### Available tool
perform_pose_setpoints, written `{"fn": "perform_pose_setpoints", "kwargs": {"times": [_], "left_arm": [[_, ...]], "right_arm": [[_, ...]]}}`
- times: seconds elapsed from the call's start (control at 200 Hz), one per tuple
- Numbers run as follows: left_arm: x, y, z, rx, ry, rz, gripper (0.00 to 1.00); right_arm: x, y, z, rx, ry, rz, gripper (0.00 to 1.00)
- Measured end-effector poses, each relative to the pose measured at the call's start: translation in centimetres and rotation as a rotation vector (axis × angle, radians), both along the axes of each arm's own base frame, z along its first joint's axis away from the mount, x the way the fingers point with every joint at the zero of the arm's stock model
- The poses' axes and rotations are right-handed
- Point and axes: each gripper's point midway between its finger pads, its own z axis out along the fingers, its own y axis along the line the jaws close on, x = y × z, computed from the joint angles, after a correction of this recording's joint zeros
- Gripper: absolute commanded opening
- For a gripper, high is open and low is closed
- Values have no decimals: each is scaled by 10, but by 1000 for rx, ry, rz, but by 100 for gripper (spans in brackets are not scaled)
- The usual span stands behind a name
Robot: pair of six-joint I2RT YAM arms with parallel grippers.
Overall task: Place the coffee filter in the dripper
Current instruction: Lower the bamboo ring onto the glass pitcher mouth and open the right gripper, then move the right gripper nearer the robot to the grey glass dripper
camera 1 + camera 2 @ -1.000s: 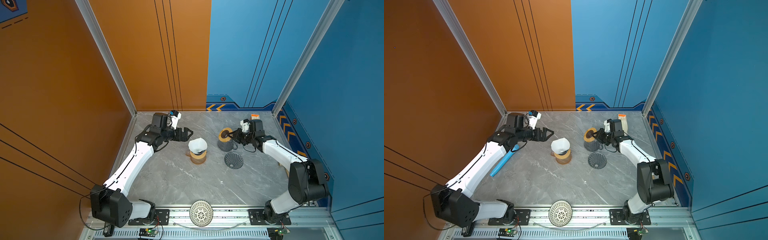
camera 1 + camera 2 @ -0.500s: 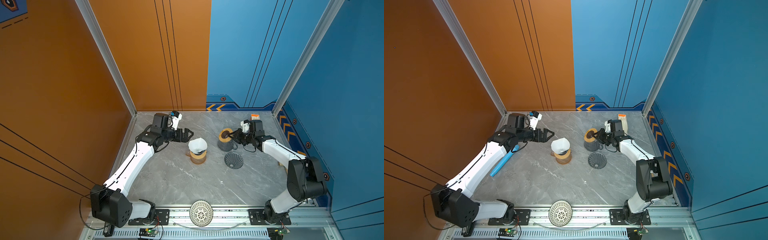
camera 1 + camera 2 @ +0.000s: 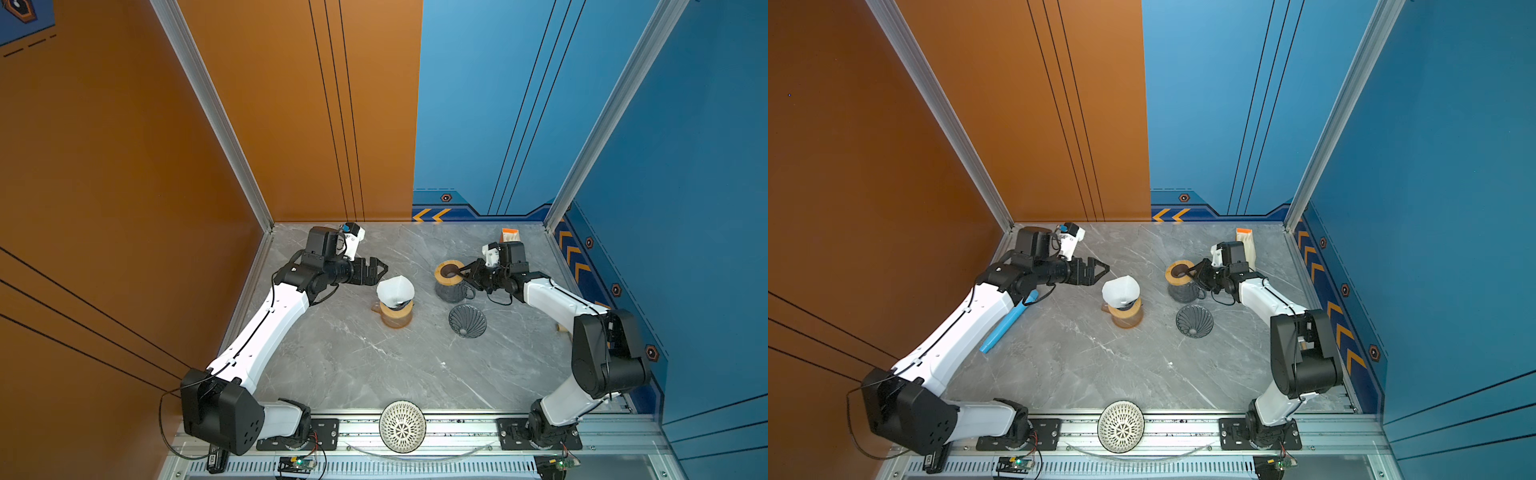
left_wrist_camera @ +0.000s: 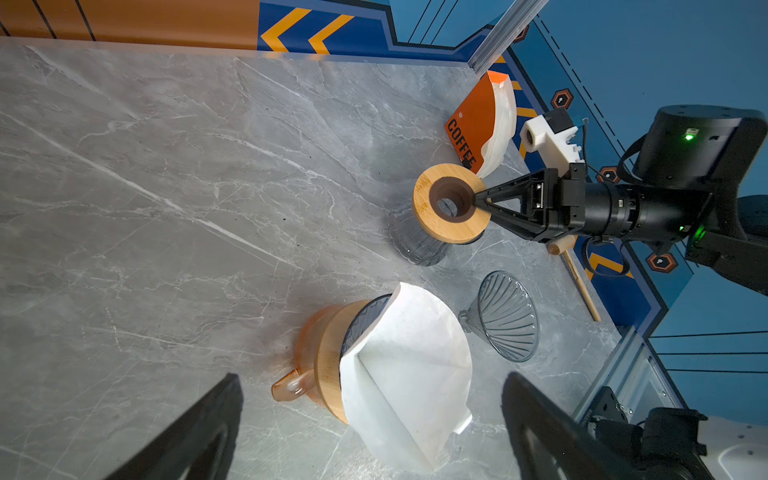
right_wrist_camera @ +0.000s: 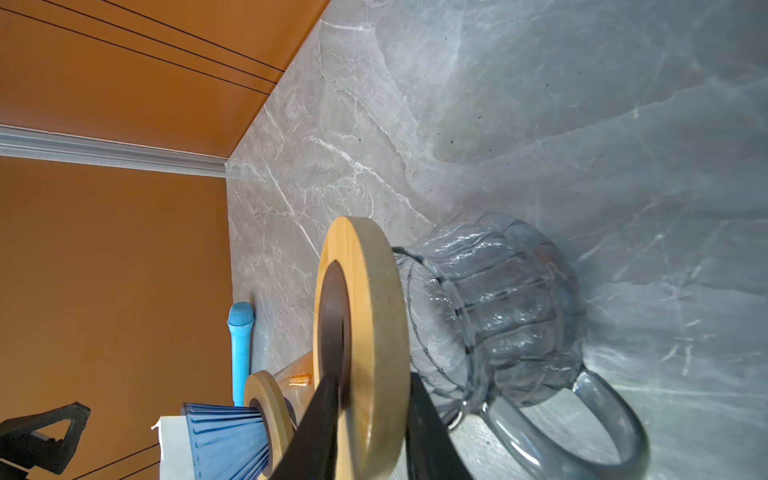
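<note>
marble table (image 3: 353, 361): left fingers (image 4: 199, 428) apart; right fingers (image 5: 316, 432) astride wooden ring (image 5: 374, 311), grip unclear; filter (image 4: 407, 361) hides most of dripper (image 4: 365, 318).

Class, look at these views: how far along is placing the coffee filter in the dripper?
Done, apparently: the white coffee filter sits in the dripper on the amber carafe, though lopsided. In hand: the filter is free; the left gripper hangs open beside it, and the right gripper straddles the wooden ring on the grey carafe. Left: perhaps seating the filter straight.
</note>
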Motion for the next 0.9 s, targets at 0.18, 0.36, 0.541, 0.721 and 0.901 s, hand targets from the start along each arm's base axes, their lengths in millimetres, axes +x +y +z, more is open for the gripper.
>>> {"fn": "perform_pose_setpoints", "kwargs": {"times": [0.18, 0.36, 0.541, 0.721, 0.901], "left_arm": [[0, 0, 0, 0, 0, 0, 98], [0, 0, 0, 0, 0, -1, 98], [-1, -2, 0, 0, 0, -6, 98], [-1, -2, 4, -2, -7, -6, 98], [-1, -2, 4, -1, -6, -6, 98]], "right_arm": [[2, -10, -3, -19, 1, -30, 29], [4, -17, 2, -28, -19, -42, 29], [4, -23, 10, -53, -52, -45, 31], [2, -29, 11, -107, -57, -30, 35], [-11, -39, 14, -209, -62, -2, 39]]}}
